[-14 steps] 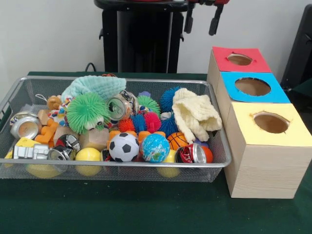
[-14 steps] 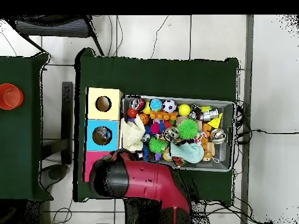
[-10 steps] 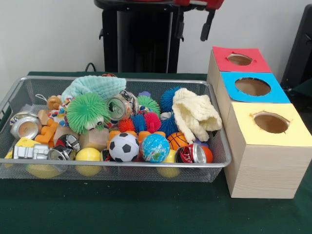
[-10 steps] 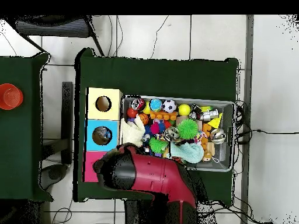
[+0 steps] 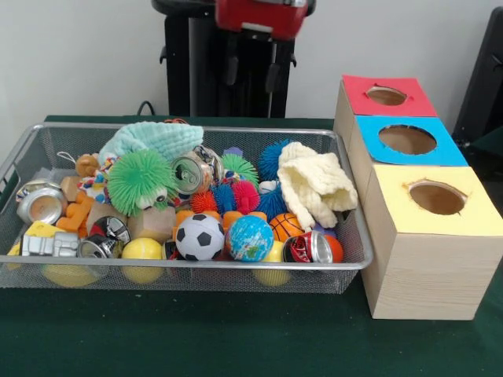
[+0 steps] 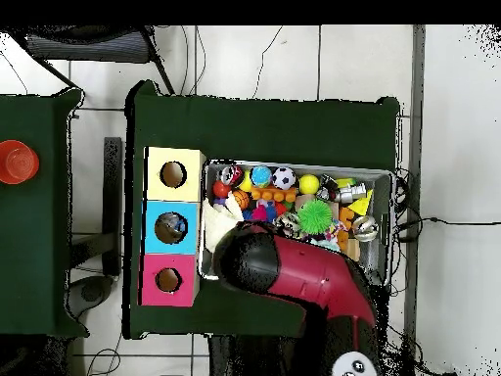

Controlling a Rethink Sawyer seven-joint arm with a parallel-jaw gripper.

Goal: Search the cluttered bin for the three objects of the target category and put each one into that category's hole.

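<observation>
My gripper (image 5: 252, 74) hangs open and holds nothing, above the far edge of the wire bin (image 5: 181, 265), well over its contents. The bin is packed with a soccer ball (image 5: 200, 237), a globe ball (image 5: 251, 238), a small basketball (image 5: 287, 226), a green spiky ball (image 5: 140, 179), a cream cloth (image 5: 314, 184), a teal cloth (image 5: 153, 139), a red can (image 5: 310, 248) and a silver can (image 5: 41, 203). Right of the bin stand a red-topped box (image 5: 385, 96), a blue-topped box (image 5: 406, 140) and a yellow-topped box (image 5: 437, 198), each with a round hole. In the overhead view the arm (image 6: 294, 279) covers part of the bin (image 6: 391, 196).
Wooden blocks (image 5: 153, 224), more spiky balls (image 5: 236, 196) and yellow balls (image 5: 142, 251) fill gaps in the bin. The three boxes touch the bin's right side. Green cloth covers the table (image 5: 236, 338). A red cup (image 6: 15, 162) sits on a separate table.
The gripper has swung left, from above the red-topped box to above the bin's far edge. In the overhead view the arm now covers the bin and the red-topped box shows.
</observation>
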